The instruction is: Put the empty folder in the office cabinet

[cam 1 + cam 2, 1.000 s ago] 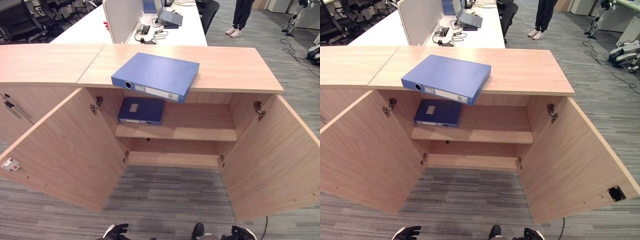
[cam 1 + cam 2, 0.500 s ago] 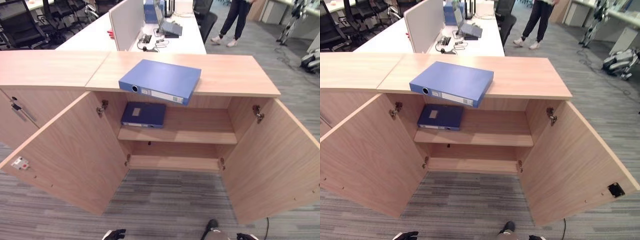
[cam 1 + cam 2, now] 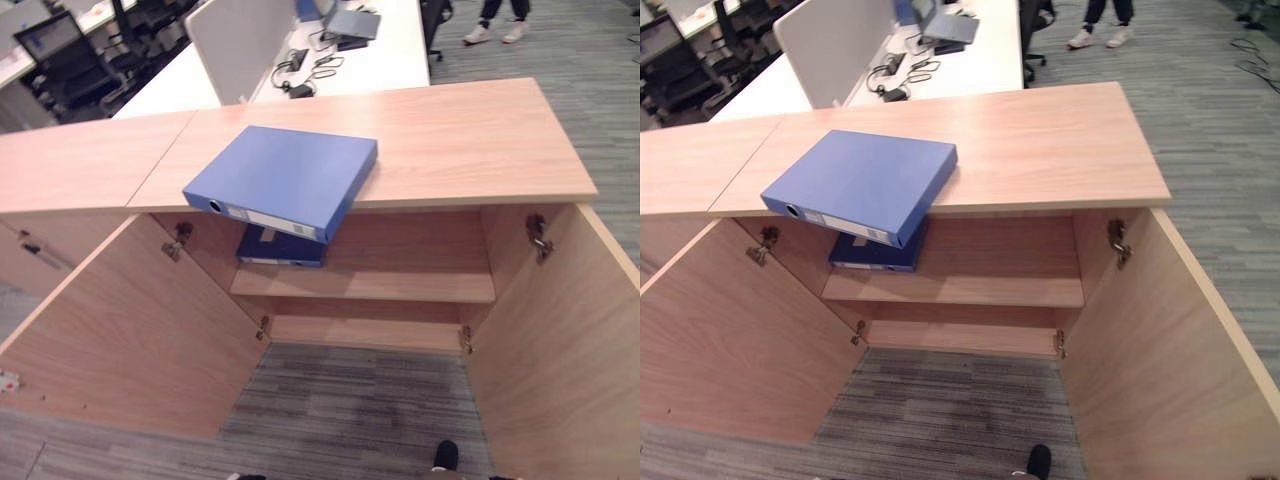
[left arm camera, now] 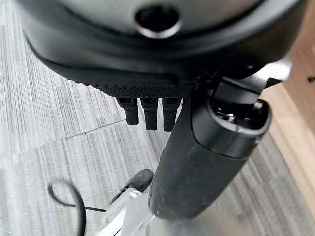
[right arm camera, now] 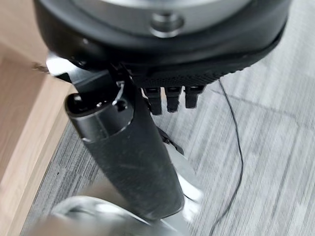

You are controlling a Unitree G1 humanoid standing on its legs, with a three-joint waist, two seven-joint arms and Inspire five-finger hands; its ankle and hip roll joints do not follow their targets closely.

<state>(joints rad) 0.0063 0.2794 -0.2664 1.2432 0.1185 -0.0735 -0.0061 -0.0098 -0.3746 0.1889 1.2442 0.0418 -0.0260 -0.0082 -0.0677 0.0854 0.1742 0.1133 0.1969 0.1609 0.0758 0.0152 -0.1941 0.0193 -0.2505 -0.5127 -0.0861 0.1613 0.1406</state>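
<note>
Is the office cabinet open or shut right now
Open. Both cabinet doors, the left and the right, are swung outward, exposing the shelf with a dark blue folder lying on it.

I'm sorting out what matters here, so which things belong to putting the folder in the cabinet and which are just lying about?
Part of the job:
blue folder on the cabinet top, overhanging its front edge
open cabinet
middle shelf
left hand and right hand, both holding nothing

Just lying about:
darker folder already on the shelf
white desk
laptop
office chairs
</note>
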